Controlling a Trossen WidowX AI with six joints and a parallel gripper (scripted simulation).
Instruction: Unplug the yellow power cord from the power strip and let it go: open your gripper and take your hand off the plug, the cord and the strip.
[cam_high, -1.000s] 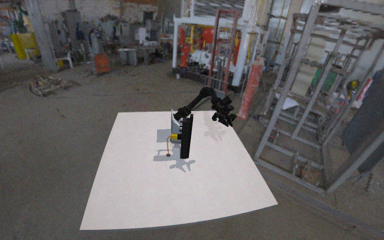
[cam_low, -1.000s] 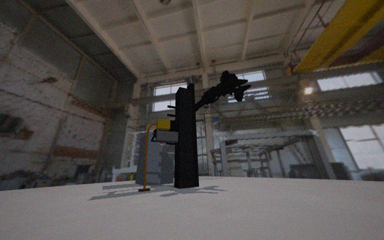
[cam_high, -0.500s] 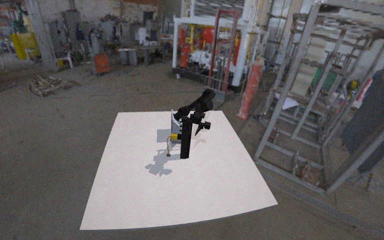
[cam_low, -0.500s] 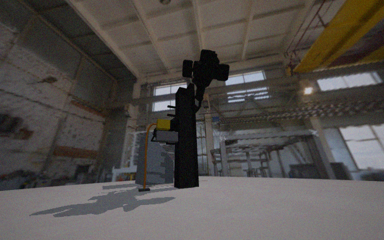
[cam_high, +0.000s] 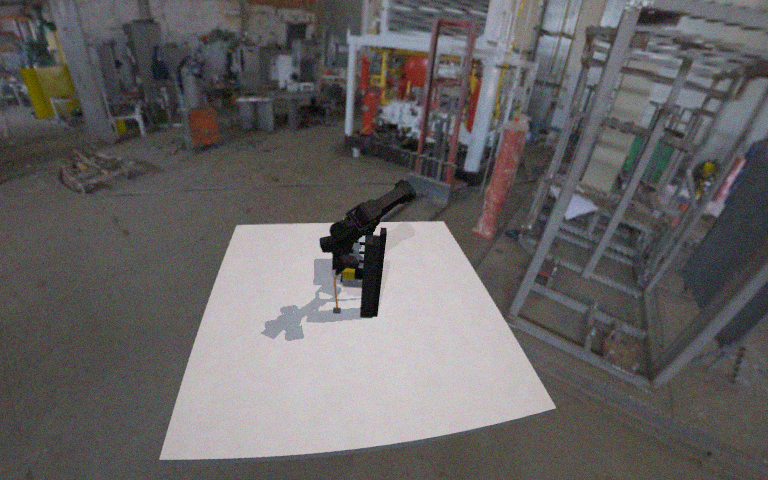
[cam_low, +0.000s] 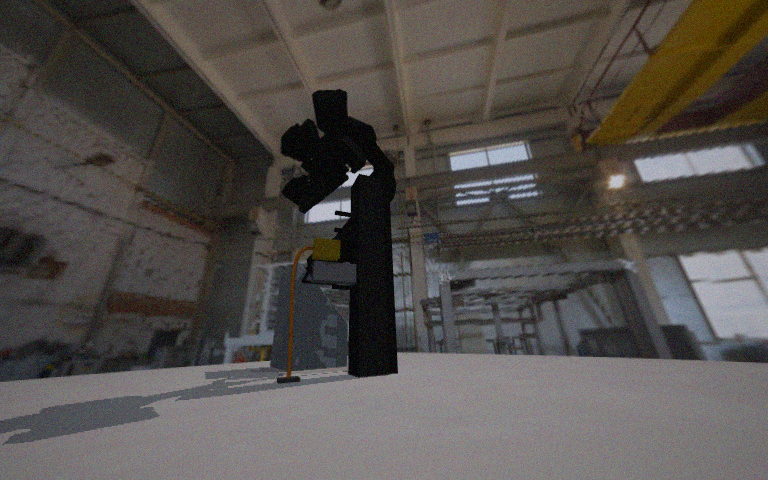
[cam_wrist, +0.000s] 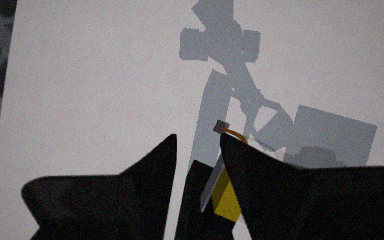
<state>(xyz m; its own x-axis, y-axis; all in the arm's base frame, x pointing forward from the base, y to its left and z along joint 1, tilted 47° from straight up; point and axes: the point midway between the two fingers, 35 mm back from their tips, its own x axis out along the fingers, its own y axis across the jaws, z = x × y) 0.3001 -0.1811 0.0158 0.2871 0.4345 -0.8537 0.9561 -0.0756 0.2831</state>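
The yellow plug (cam_high: 348, 273) (cam_low: 326, 249) (cam_wrist: 228, 200) is at the side of the tall black upright strip (cam_high: 370, 283) (cam_low: 373, 283) (cam_wrist: 194, 192); its join to the strip is dark, so I cannot tell how deep it sits. Its orange-yellow cord (cam_high: 336, 294) (cam_low: 291, 316) (cam_wrist: 236, 133) hangs down to a small dark block on the white surface. My gripper (cam_wrist: 198, 139) is partly open with nothing between its fingers. It is above the strip and plug, pointing down. The right finger partly covers the plug in the wrist view. The fingers touch neither plug nor cord as far as I can see.
A grey box (cam_low: 334, 272) sits just under the yellow plug beside the strip. Short dark prongs (cam_low: 342, 213) stick out from the strip above the plug. A larger grey block (cam_low: 308, 322) stands behind. The white table top (cam_high: 351, 384) carries the arm's shadow.
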